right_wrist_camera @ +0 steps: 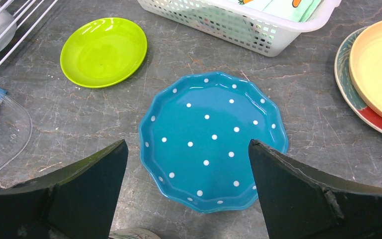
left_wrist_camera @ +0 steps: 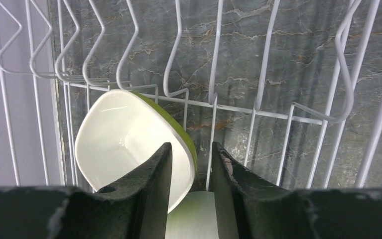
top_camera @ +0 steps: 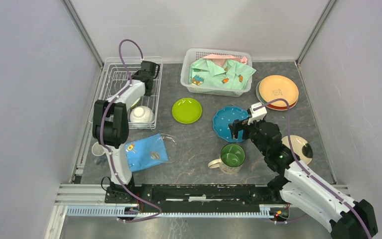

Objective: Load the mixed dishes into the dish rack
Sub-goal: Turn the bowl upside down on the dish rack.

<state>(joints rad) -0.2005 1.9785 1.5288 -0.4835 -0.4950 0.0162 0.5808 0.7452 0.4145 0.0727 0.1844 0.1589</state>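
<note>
Item one, the dish rack (top_camera: 113, 82): we find the left gripper (left_wrist_camera: 191, 145) hanging inside it, its fingers (left_wrist_camera: 151, 184) partly spread and pinching nothing. Item two, a bowl (left_wrist_camera: 124, 144), white inside and green outside, tipped on its side among the tines. Most of it lies left of the gap, its rim stands between the two fingers, and the right-hand finger is clear of it. Item three, an overturned white bowl (top_camera: 142, 114), also in the rack, behind this gripper at the rack's near end. Item four, the lime-green plate (right_wrist_camera: 104, 51), flat on the table (right_wrist_camera: 303, 99), ahead and to the left of the right gripper (right_wrist_camera: 188, 144). Item five, the blue dotted plate (right_wrist_camera: 213, 104), flat on the table directly beneath that gripper, whose fingers stand spread wide and hold nothing. Item six, the orange plate (right_wrist_camera: 378, 69), stacked on a red-rimmed one, ahead and to its right. Item seven, the green-lined mug (top_camera: 232, 157), upright, just behind it.
</note>
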